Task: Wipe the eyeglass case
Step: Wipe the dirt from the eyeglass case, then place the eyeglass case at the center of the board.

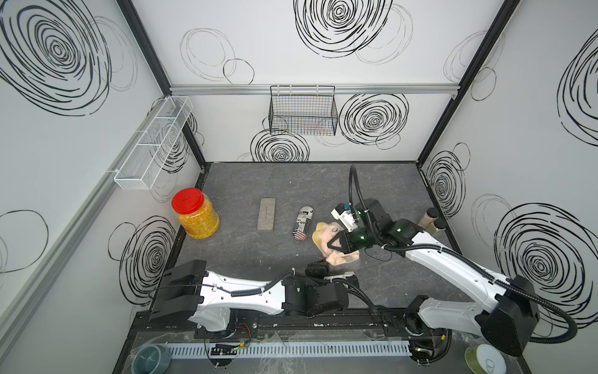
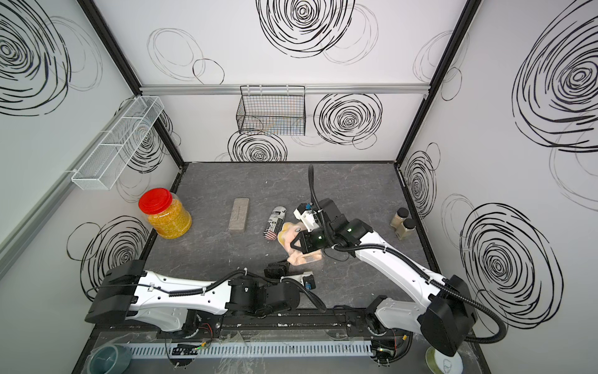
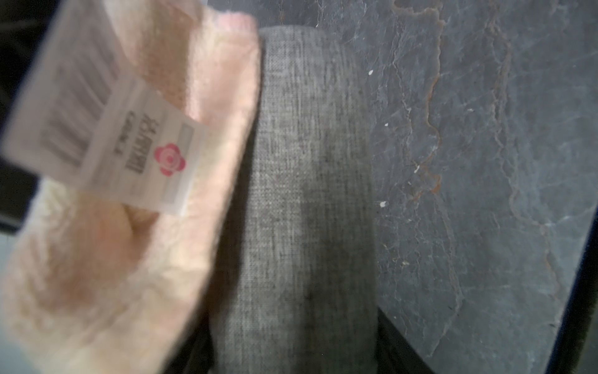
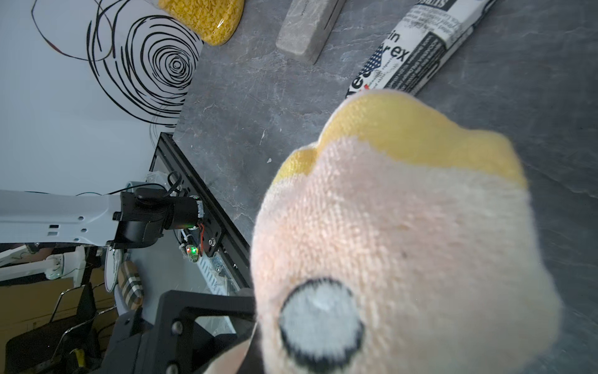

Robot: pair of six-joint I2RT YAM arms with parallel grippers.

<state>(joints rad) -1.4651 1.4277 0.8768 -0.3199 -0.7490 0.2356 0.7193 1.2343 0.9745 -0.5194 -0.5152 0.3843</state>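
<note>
The eyeglass case (image 3: 307,194) is a grey woven-fabric case, seen lengthwise in the left wrist view. My left gripper (image 1: 318,267) is shut on it low over the table's front middle. A pink and yellow terry cloth (image 1: 323,231) with a barcode label is bunched in my right gripper (image 1: 336,243), which is shut on it. The cloth (image 3: 136,226) lies against one long side of the case. In both top views the cloth (image 2: 284,233) and the right wrist hide most of the case. The cloth (image 4: 404,243) covers the lower middle and right of the right wrist view.
A newspaper-print case (image 1: 302,223) and a grey stone-look case (image 1: 267,214) lie mid-table, left of the cloth. A red-lidded jar (image 1: 195,213) stands at the left edge and two small jars (image 1: 433,220) at the right edge. A wire basket (image 1: 302,110) hangs on the back wall.
</note>
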